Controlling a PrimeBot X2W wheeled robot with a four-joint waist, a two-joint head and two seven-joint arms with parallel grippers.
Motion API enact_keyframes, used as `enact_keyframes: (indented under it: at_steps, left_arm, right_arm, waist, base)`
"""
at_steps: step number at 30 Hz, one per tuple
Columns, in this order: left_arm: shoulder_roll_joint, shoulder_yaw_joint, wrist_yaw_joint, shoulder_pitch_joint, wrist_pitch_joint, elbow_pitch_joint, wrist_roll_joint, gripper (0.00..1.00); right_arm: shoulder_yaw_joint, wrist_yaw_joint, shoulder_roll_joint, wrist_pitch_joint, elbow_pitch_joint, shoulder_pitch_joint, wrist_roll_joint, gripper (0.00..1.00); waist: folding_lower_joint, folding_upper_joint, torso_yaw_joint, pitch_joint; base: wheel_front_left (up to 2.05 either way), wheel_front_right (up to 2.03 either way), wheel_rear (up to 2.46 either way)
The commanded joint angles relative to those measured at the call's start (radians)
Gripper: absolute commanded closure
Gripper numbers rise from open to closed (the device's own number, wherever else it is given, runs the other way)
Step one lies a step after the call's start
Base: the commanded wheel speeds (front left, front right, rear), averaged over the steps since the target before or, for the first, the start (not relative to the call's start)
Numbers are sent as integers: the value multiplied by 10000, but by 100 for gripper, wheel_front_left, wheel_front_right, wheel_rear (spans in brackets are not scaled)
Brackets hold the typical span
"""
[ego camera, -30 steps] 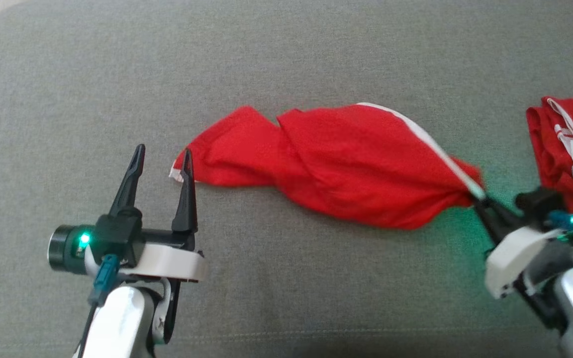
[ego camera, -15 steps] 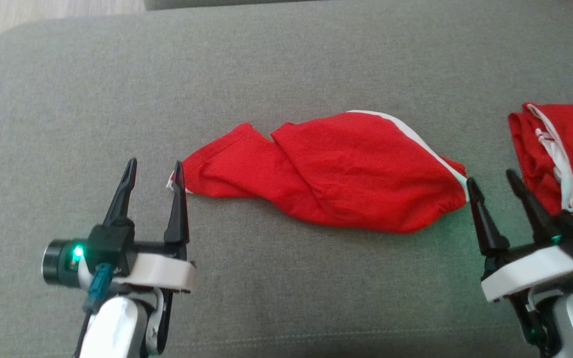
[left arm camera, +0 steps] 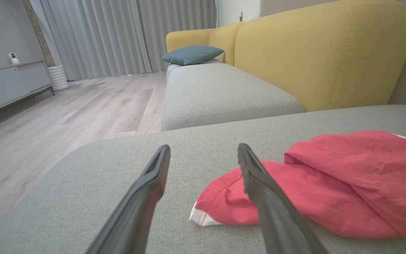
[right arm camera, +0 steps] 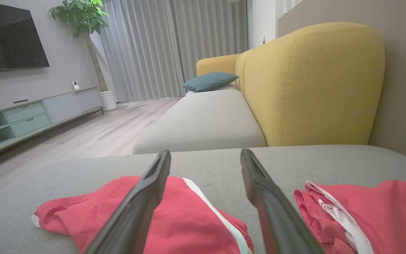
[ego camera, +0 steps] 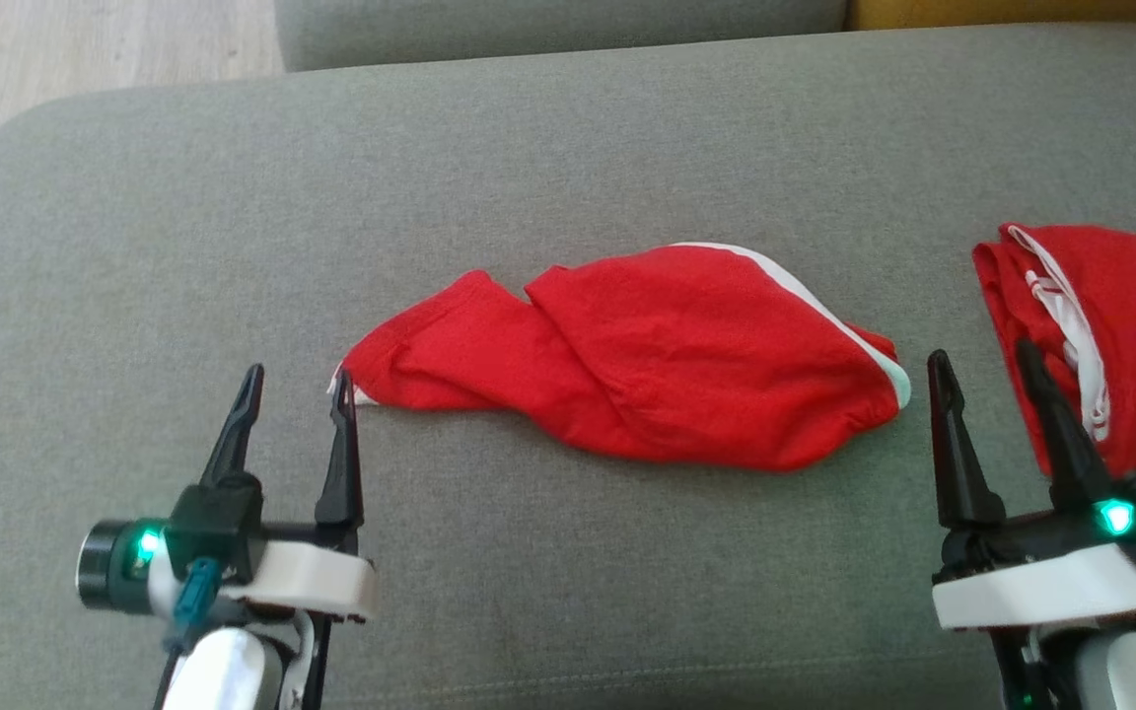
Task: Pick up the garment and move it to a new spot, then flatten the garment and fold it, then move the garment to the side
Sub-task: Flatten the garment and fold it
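Note:
The garment [ego camera: 647, 355] is red with a white stripe and lies bunched and twisted on the grey cushion [ego camera: 568, 168], its long axis running left to right. My left gripper [ego camera: 296, 375] is open at the garment's left tip, its right finger beside the white hem and nothing between the fingers. In the left wrist view the garment [left arm camera: 330, 183] lies to the right of the left gripper [left arm camera: 203, 148]. My right gripper [ego camera: 982, 352] is open just right of the garment's right end, apart from it. The right wrist view shows the garment [right arm camera: 189, 218] below and left of the right gripper [right arm camera: 205, 152].
A second red piece with white cord [ego camera: 1130, 325] lies at the cushion's right edge, beside my right gripper; it also appears in the right wrist view [right arm camera: 382, 208]. A yellow sofa back [right arm camera: 312, 84] and another grey seat [left arm camera: 220, 91] stand beyond. Wooden floor [ego camera: 85, 49] lies to the far left.
My right gripper has let go of the garment's right end, opened and drawn back. The end still lies on the cushion. The camera has tilted, shifting the whole picture downward.

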Motion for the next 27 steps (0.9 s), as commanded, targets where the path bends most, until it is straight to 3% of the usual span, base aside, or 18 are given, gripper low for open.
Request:
enact_keyframes:
  at_steps: [1, 13, 19, 27]
  left_arm:
    - [193, 388, 40, -246, -59, -248, 15, 0]
    - [239, 187, 2, -515, -48, -376, 63, 0]
    - [71, -473, -652, -1874, 469, -325, 186, 0]
    - [-601, -1497, -2040, -4607, 2527, 1141, -204, 0]
  right_arm:
    - [159, 37, 5, 47, -407, -115, -80, 0]
    - [204, 37, 106, 194, -515, -62, -46, 0]
    - [254, 37, 83, 260, -511, -237, -16, 0]
    - [562, 37, 26, 230, -252, -684, 119, 0]
  waist:
    - [0, 0, -3, -13]
    - [0, 0, 15, 182]
    - [0, 0, -62, 601]
    - [0, 0, -764, 1211]
  base:
    - [0, 0, 0]
    - [0, 0, 0]
    - [0, 0, 0]
    - [0, 0, 0]
